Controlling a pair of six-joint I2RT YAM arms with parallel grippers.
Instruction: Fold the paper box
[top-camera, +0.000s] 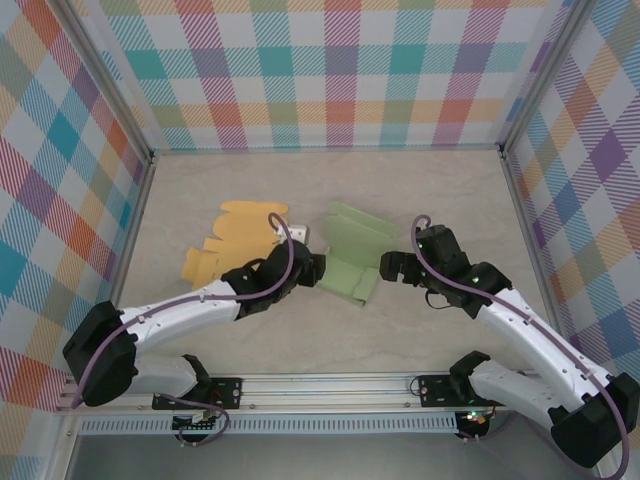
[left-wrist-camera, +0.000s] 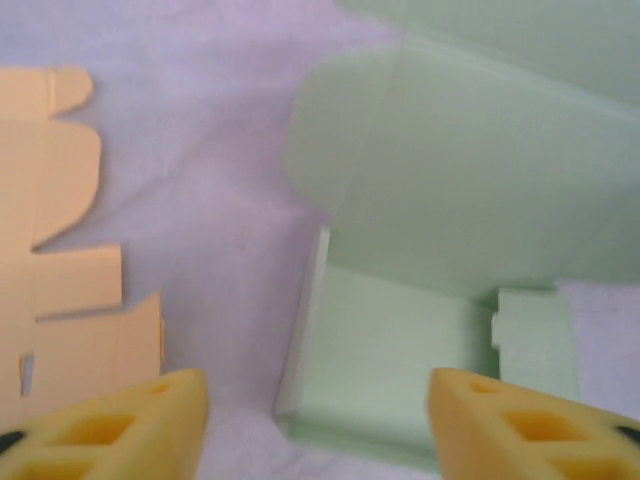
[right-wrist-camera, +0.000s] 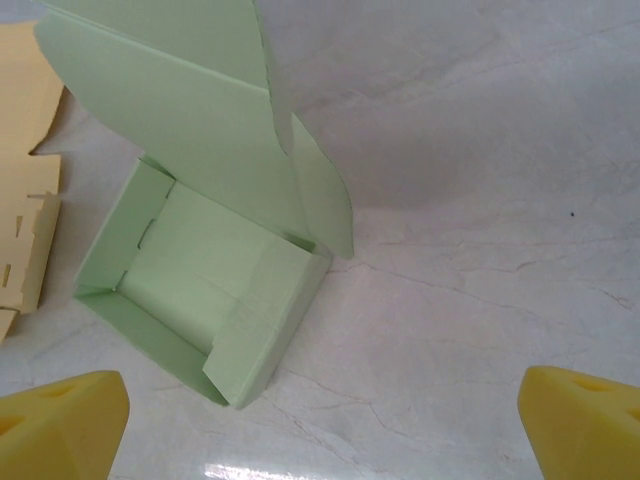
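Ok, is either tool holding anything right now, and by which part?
Nothing is held. The left tool and right tool are both open; the green paper box sits ungripped.

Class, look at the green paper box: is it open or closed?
Open. The green box has raised walls around an empty tray, and its lid flap stands up untucked.

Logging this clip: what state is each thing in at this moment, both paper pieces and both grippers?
Green box: partly folded, tray walls up, lid flap open.
Orange box cutout: unfolded, lying flat.
Left gripper: fingers open, holding nothing.
Right gripper: fingers open wide, holding nothing.
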